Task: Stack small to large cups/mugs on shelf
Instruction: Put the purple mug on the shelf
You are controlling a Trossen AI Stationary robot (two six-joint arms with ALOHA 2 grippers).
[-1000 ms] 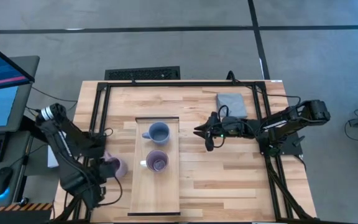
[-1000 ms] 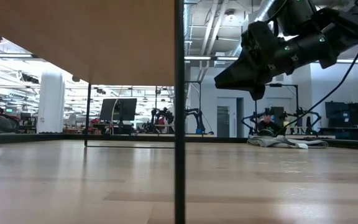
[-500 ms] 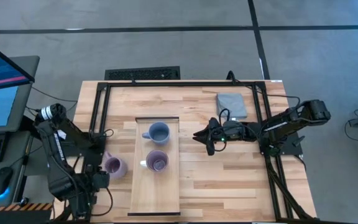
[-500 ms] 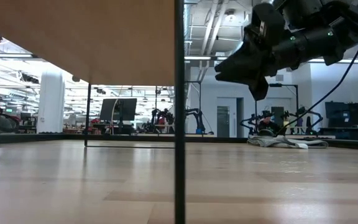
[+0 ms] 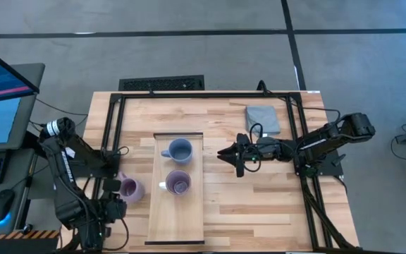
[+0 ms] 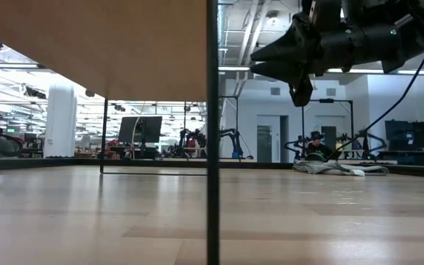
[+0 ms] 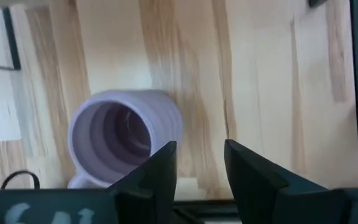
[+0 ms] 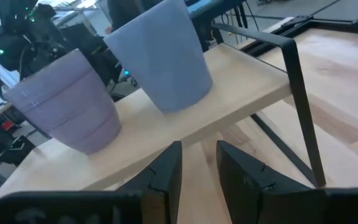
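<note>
The pale wooden shelf (image 5: 177, 219) stands on thin dark legs mid-table. A blue-grey mug (image 5: 180, 150) and a purple mug (image 5: 178, 184) stand upright on it, also seen as the blue-grey mug (image 8: 166, 56) and the purple mug (image 8: 70, 102). A lavender mug (image 5: 130, 188) stands upright on the tabletop left of the shelf. My left gripper (image 7: 201, 165) hovers open, pointing down, just beside the lavender mug (image 7: 123, 134) on its near side. My right gripper (image 5: 225, 153) is open and empty, held about level above the table to the right of the shelf.
A grey folded cloth (image 5: 262, 118) lies at the far right of the table. Black frame rails (image 5: 115, 127) run along the left, far and right edges. The shelf's dark leg (image 6: 212, 147) stands in the foreground of the low view. Bare tabletop lies between shelf and right rail.
My left gripper has swung off the lavender mug toward the table's near edge and rolled; the mug, covered before, now shows whole and stands where it was. My right gripper has risen a little, tipped up toward level and rolled, staying right of the shelf.
</note>
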